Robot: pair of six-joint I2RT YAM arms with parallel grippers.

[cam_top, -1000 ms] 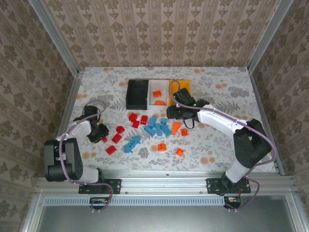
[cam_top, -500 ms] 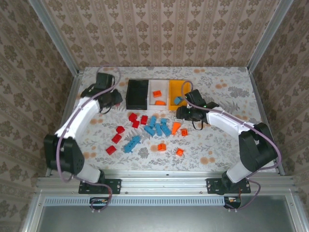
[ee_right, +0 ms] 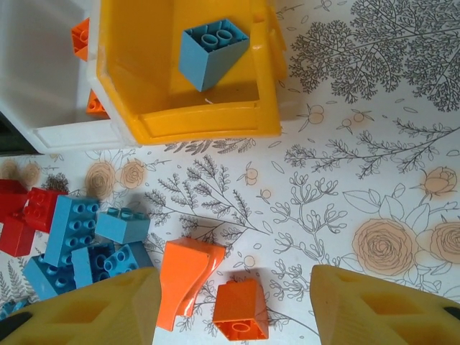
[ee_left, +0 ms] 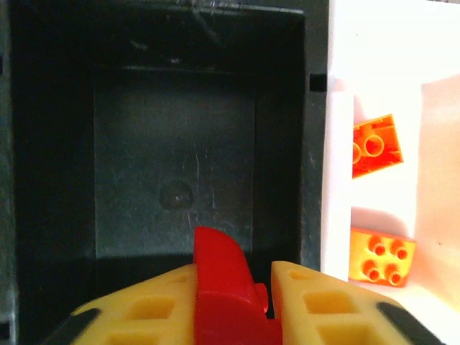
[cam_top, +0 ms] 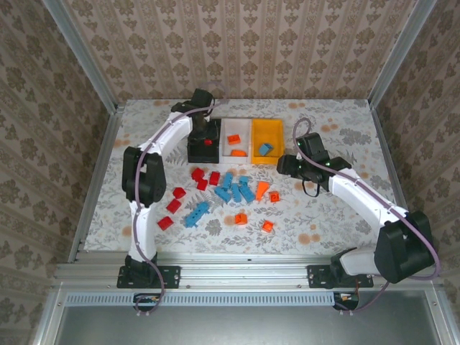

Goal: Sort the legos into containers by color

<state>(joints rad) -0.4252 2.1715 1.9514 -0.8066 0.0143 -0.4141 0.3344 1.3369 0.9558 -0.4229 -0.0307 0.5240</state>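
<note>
Top external view: the left end effector (cam_top: 207, 138) hangs over the black bin (cam_top: 198, 157) and is clenched on a red lego (ee_left: 221, 284). The left wrist view shows this lego pinched between the two yellow fingers (ee_left: 316, 302) above the bin floor. Just beside, to the right, the white bin (cam_top: 246, 129) holds two orange legos (ee_left: 375, 146). Next to it the orange-yellow bin (cam_top: 267, 131) has one blue lego (ee_right: 213, 52) inside. The right end effector (cam_top: 289, 164) is near this bin's front corner, above the worktop (cam_top: 309, 215), released, with its fingers spread wide. In front of the bins lie loose legos: red ones (cam_top: 173, 205) at the left, blue ones (cam_top: 234, 188) in the middle, orange ones (cam_top: 263, 190) at the right.
</note>
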